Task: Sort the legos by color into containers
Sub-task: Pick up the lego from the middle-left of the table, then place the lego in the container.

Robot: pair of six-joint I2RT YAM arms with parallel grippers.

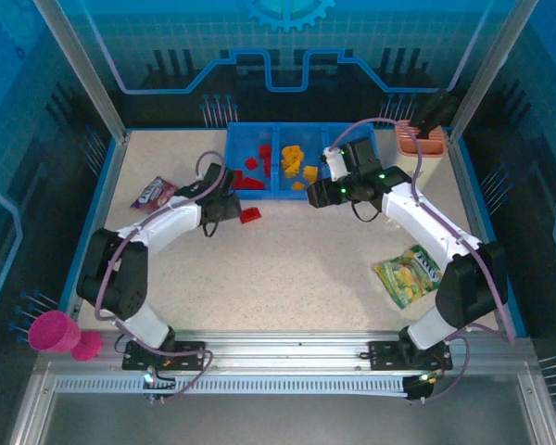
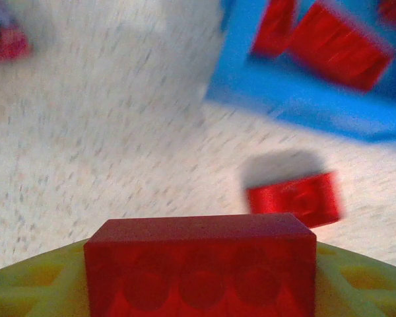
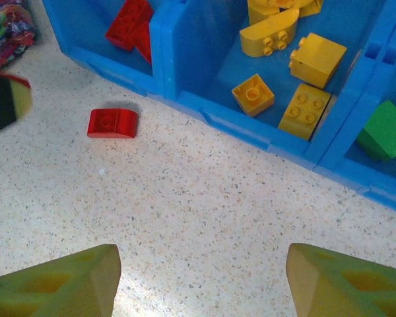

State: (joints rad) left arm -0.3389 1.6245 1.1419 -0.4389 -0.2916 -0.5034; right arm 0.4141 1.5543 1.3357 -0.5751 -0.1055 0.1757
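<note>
Red brick gripped crosswise in left jaws, long axis spanning them. Red compartment of blue bin lies near, ahead and right. Second red brick loose on desk, nearer left arm. Right jaws wide, empty.

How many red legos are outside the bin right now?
2. The held lego is in the left gripper; the loose lego lies on the table just in front of the blue bin's red compartment. More could be hidden under the arms.
</note>
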